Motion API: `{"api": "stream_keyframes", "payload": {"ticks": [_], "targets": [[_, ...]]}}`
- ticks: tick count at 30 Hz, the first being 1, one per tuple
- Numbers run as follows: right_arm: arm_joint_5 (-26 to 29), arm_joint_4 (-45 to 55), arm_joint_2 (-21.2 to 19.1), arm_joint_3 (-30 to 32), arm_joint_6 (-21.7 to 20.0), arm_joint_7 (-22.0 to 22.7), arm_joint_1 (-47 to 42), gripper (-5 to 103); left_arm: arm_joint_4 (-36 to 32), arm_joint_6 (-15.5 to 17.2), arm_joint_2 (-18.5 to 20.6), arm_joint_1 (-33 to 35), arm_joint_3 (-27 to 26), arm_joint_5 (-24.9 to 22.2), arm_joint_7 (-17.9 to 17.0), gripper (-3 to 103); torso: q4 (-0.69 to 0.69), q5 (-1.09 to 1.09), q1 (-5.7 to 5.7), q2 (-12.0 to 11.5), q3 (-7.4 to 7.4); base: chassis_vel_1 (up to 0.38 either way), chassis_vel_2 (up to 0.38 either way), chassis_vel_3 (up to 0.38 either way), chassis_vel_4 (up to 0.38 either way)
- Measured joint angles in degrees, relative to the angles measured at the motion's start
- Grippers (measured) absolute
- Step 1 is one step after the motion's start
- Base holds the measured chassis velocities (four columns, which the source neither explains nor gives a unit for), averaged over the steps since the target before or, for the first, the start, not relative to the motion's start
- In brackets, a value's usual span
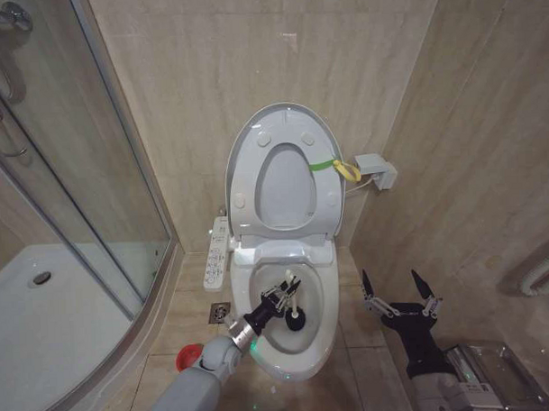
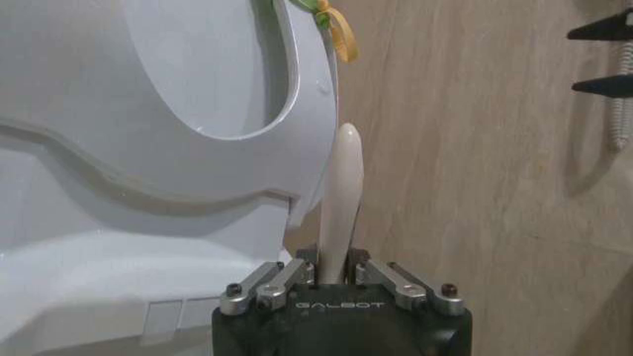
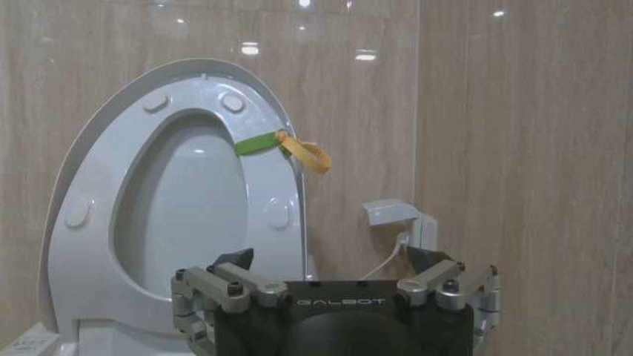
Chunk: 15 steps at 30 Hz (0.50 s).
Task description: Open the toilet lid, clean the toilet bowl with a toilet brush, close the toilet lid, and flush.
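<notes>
Scrubbing inside the toilet bowl (image 1: 293, 354), the left gripper (image 1: 282, 300) has its jaws pinching the toilet brush (image 1: 294, 306) by its white handle, head down in the basin. The toilet lid (image 1: 282, 165) stands propped against the wall above the bowl, giving access. The right gripper (image 1: 401, 298) waits beside the bowl, jaws spread and empty. "GALBOT" is printed on both wrists.

The head view looks steeply down from above onto the toilet bowl (image 1: 292, 327) and floor. The left wrist view sits close along the brush handle (image 2: 339, 200), low beside the raised toilet lid (image 2: 168, 89). The right wrist view faces that lid (image 3: 168, 200) and the wall from farther back; all share the lid.
</notes>
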Motion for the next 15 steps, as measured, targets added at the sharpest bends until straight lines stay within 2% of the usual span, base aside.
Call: {"api": "stream_keyframes", "payload": {"ticks": [7, 15], "targets": [[0.0, 0.0, 0.0, 0.0, 0.0, 0.0, 0.0, 100, -4.6, 0.97, -1.6, -1.58, 1.22, -1.69, -0.85, 17, -0.03, 0.0, 0.01, 0.0, 0.01, 0.0, 0.0, 0.0, 0.0], [0.0, 0.0, 0.0, 0.0, 0.0, 0.0, 0.0, 100, -1.0, 0.08, -2.8, -0.36, 0.84, -0.58, 0.57, 17, 0.0, 0.0, 0.01, 0.0, 0.0, 0.0, 0.0, 0.0, 0.0]]}}
